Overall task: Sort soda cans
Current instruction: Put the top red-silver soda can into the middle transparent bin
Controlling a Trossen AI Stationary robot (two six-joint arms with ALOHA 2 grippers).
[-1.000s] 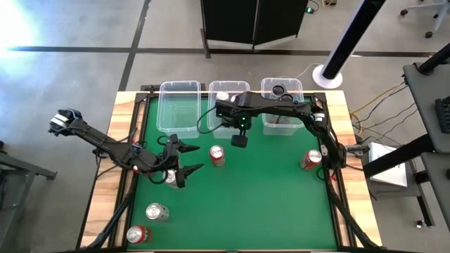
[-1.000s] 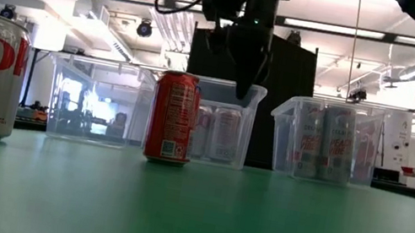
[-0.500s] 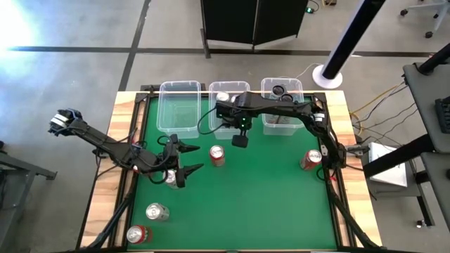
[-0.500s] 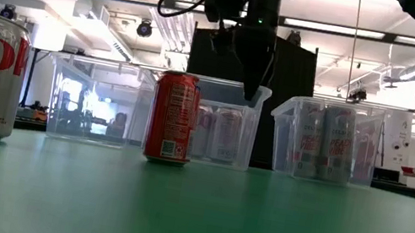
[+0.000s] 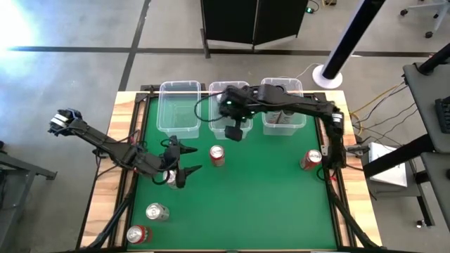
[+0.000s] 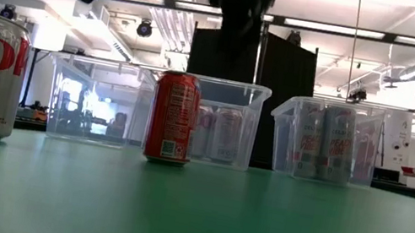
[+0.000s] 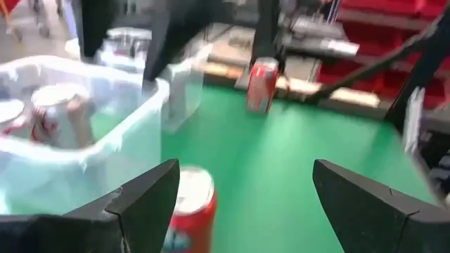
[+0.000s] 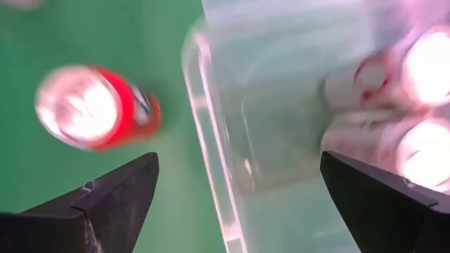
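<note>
1. Surroundings. Three clear plastic bins stand in a row at the far edge of the green surface (image 5: 267, 204): the left bin (image 5: 178, 116), the middle bin (image 5: 223, 93) and the right bin (image 5: 283, 125). A dark panel stands on the floor beyond them.
2. Right claw (image 5: 235, 133). It hangs above the near wall of the middle bin, its fingers spread wide and holding nothing; its wrist view looks down on the bin wall, with a red can outside it and cans inside.
3. Left claw (image 5: 184, 160). It hangs wide open and empty, just beside a silver can (image 5: 169, 177); the arm partly covers that can from above.
4. Cans loose on the surface, five: a red can (image 5: 217, 156) near the centre, upright; the silver can at the left claw; another silver can (image 5: 157, 211); a red can (image 5: 138, 234) at the near left corner; a red can (image 5: 311, 159) at the right edge.
5. Cans in bins. The low view shows at least two in the middle bin and two in the right bin.
</note>
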